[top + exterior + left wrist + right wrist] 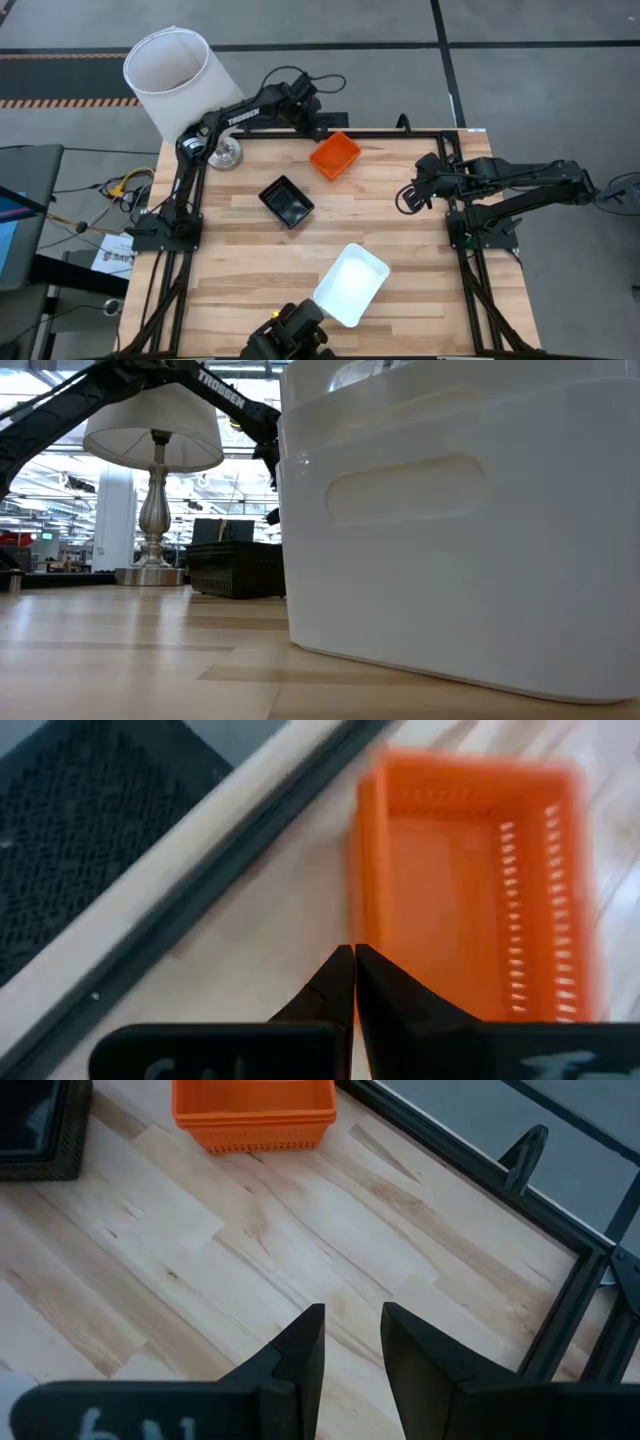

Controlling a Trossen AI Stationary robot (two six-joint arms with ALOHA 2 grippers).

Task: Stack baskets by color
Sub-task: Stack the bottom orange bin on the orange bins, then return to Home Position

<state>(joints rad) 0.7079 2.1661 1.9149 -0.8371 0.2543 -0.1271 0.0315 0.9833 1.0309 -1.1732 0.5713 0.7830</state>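
An orange basket (335,156) stands on the table near its far edge, also seen in the left wrist view (470,880) and the right wrist view (252,1110). A black basket (287,201) sits mid-table, to its near left. A white basket (351,284) lies near the front edge and fills the low view (460,530), where it shows more than one rim, one inside another. My left gripper (353,952) is shut and hangs at the orange basket's far-left side (325,131). My right gripper (353,1330) waits open over bare wood at the right (410,195). My left gripper's shut fingertips (345,965) slant down from the table's far side beside the orange basket's wall, at a corner (358,925). I cannot tell whether they touch it. The basket rests flat on the table.
A lamp with a large white shade (175,75) and a metal foot (225,153) stands at the far left corner. A black frame rail (400,130) runs along the far edge. Bare wood lies between the baskets. A dark object sits at the near edge.
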